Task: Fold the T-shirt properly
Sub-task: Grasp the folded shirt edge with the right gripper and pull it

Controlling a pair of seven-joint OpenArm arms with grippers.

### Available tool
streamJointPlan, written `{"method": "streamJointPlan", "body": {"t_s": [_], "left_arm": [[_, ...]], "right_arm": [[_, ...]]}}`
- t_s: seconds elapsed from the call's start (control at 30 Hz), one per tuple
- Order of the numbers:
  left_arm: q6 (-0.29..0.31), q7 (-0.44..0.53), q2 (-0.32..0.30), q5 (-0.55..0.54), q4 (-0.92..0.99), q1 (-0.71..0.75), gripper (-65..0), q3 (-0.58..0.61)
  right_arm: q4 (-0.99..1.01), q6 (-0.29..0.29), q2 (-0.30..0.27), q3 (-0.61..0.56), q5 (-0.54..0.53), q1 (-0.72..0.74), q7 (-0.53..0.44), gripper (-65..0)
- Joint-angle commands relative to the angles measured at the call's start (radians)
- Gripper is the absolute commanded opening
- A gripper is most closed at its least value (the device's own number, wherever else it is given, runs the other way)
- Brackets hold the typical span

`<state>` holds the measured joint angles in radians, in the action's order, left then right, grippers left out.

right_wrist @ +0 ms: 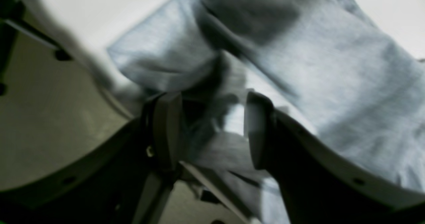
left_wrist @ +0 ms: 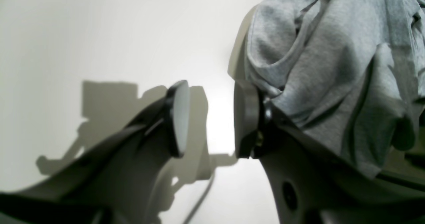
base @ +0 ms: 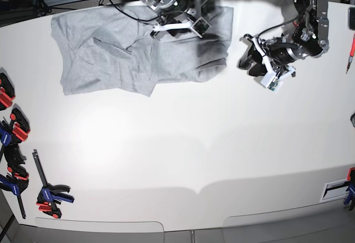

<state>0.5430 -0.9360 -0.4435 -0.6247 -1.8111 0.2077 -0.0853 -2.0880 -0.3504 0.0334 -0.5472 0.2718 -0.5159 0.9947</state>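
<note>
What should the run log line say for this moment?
T-shirt: crumpled, unfolded | left gripper: open, empty | right gripper: open above cloth

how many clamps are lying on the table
4 at least: three stacked along the table's left edge, one near the front-left corner. Others may be cut off at the frame edges.

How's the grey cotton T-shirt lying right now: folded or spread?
Neither properly: the light heather-grey cotton T-shirt lies crumpled and partly doubled over on the white table, with loose creases and uneven edges.
</note>
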Motion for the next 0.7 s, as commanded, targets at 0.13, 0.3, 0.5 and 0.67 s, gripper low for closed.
{"method": "streamJointPlan", "body": {"t_s": [0.13, 0.3, 0.5, 0.67], "left_arm": [[0.003, 0.024, -0.011, -0.013, -0.018, -0.008, -44.3, -0.006], [0.003, 0.034, -0.011, -0.012, -0.018, -0.008, -44.3, -0.006], [0.003, 0.039, -0.011, -0.012, -0.018, -0.008, -44.3, -0.006], [0.003, 0.039, -0.011, -0.012, -0.018, -0.008, -44.3, -0.006]], "right_arm": [[-0.014, 0.045, 0.0, -0.003, 0.037, -0.003, 0.026, -35.3], [0.003, 0.043, 0.0, -0.003, 0.006, -0.002, -0.001, -35.3], [0.055, 0.034, 0.0, -0.003, -0.013, -0.002, -0.003, -35.3], [0.058, 0.034, 0.0, -0.003, -0.013, -0.002, 0.032, -35.3]]}}
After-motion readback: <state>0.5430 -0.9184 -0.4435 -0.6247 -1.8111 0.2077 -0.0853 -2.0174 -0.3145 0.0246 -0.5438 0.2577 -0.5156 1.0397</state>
